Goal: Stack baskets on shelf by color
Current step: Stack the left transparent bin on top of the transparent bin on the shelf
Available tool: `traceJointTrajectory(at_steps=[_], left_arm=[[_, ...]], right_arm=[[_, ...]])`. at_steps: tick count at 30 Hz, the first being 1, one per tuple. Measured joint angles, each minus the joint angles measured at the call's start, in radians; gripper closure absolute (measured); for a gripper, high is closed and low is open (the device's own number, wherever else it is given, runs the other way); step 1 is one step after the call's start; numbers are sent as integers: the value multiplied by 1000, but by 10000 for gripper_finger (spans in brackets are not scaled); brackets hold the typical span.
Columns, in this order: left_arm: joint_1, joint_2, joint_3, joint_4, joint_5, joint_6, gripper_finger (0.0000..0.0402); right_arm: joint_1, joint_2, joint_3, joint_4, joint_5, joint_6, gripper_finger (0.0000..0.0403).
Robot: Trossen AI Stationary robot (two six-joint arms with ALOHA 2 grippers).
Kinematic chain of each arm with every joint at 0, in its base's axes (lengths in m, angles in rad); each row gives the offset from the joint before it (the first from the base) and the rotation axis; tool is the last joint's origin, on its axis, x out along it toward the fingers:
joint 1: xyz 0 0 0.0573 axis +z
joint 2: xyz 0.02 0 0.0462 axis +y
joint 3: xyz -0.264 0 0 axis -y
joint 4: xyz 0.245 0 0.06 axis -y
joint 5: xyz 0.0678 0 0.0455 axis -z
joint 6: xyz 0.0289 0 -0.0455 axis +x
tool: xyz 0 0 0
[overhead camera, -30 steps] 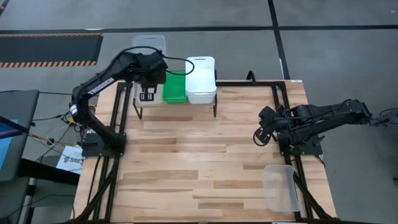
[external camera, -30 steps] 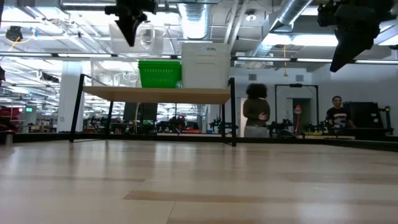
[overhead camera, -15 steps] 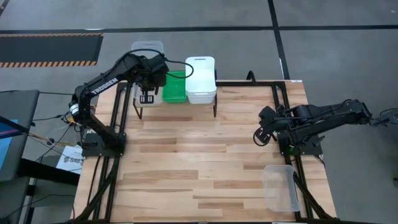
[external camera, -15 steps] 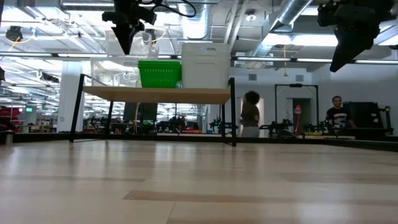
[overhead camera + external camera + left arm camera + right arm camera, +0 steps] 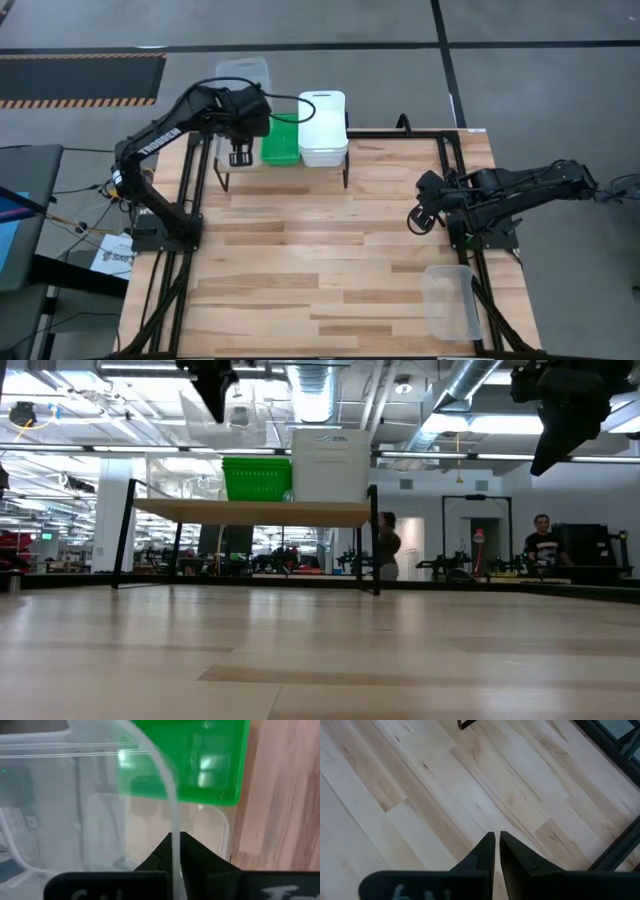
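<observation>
The shelf [image 5: 250,512] stands at the table's far left. On it rest a clear basket [image 5: 180,475], a green basket [image 5: 281,142] and a white stack [image 5: 323,128], each on its base. My left gripper [image 5: 240,155] is above the shelf's left end, shut on another clear basket [image 5: 242,72], which hangs tilted over the clear one. My right gripper [image 5: 413,220] hovers slightly open over the table's right side, with nothing between its fingers. My left gripper pinches the clear basket's thin side wall [image 5: 175,827] at its rim, one finger inside the basket and one outside. The fingers slant down from above. The basket is lifted clear and tilted over the clear basket on the shelf.
One more clear basket [image 5: 450,300] lies at the table's near right corner. Black frame bars [image 5: 455,150] run along the table's sides. The wide wooden middle of the table [image 5: 320,250] is bare. People stand in the room beyond the far edge.
My left gripper dipped toward the shelf with the clear basket, then rose again in the last half second. It now stands a little higher than a second ago. The basket stayed in its hold, tilted and clear of the one below.
</observation>
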Motion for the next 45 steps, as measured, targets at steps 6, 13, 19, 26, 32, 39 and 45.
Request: traceJointTrajectory(at_steps=[6, 13, 19, 26, 32, 39, 45], left_arm=[[13, -52, 56, 0, 22, -104, 402], [31, -96, -40, -3, 98, -41, 402], [33, -95, -102, 0, 83, -5, 402], [48, -94, -202, 0, 106, -47, 402], [51, -94, -255, 0, 97, -10, 402], [51, -94, -270, 0, 107, 30, 402], [51, -94, -270, 0, 120, 62, 402]], right_arm=[[0, 0, 0, 0, 2, 0, 351], [0, 0, 0, 0, 26, 0, 351], [0, 0, 0, 0, 26, 0, 351], [0, 0, 0, 0, 26, 0, 351], [0, 0, 0, 0, 26, 0, 351], [0, 0, 0, 0, 26, 1, 351], [0, 0, 0, 0, 26, 0, 351]])
